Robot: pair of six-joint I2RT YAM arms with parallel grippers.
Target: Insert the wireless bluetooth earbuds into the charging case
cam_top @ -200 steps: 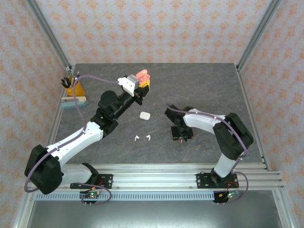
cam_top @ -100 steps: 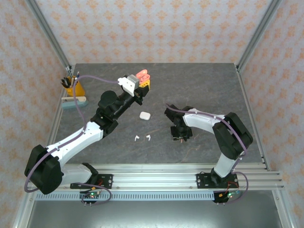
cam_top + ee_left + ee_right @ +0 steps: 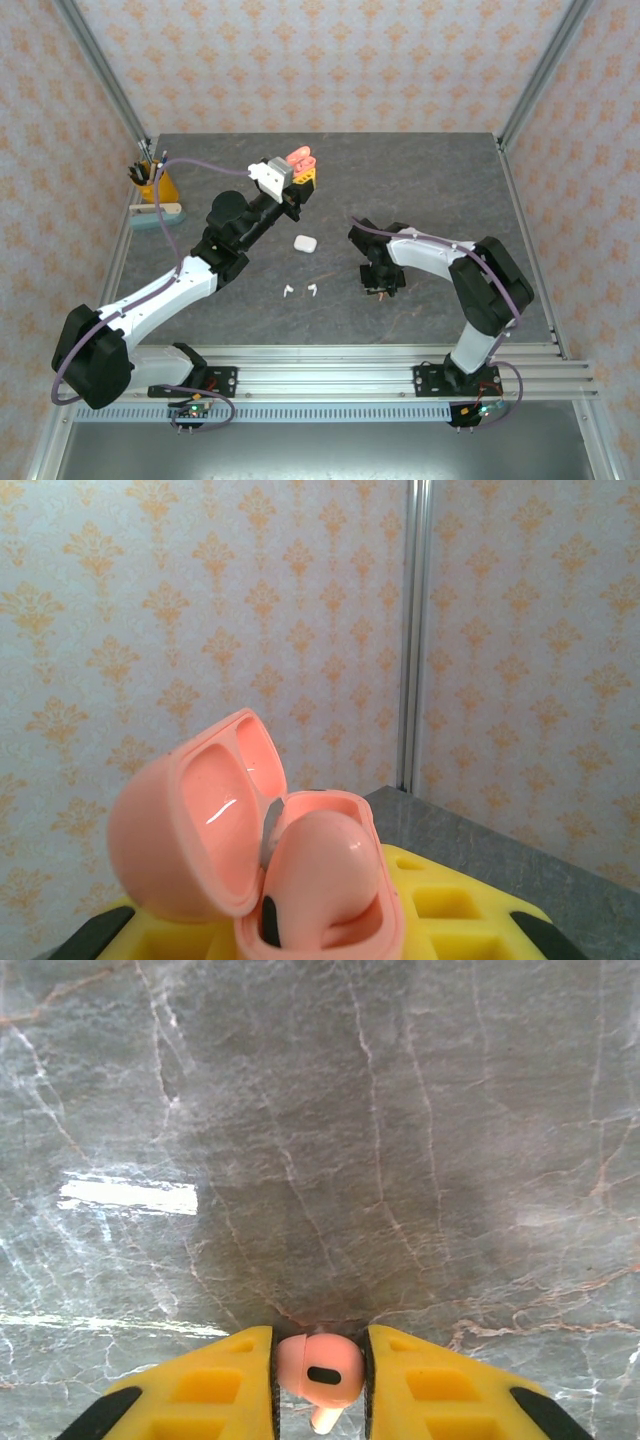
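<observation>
My left gripper (image 3: 300, 170) is raised over the back of the table, shut on an open coral-pink charging case (image 3: 299, 157). In the left wrist view the case (image 3: 190, 830) sits between the yellow fingers (image 3: 450, 910) with its lid swung back and one coral-pink earbud (image 3: 325, 870) seated inside. My right gripper (image 3: 381, 288) points down at the table right of centre. Its yellow pads press both sides of a coral-pink earbud (image 3: 320, 1366), stem pointing toward the camera. Two white earbuds (image 3: 288, 291) (image 3: 311, 290) lie on the table in front of a shut white case (image 3: 305, 243).
An orange cup of pens (image 3: 155, 184) and a flat pale block (image 3: 158, 214) stand at the table's left edge. Metal frame posts (image 3: 535, 75) rise at the back corners. Grey marble table (image 3: 320, 1140) lies under the right gripper.
The right gripper's jaws have closed in onto the coral-pink earbud on the table; the arm itself barely shifted. The left arm and its case have not moved.
</observation>
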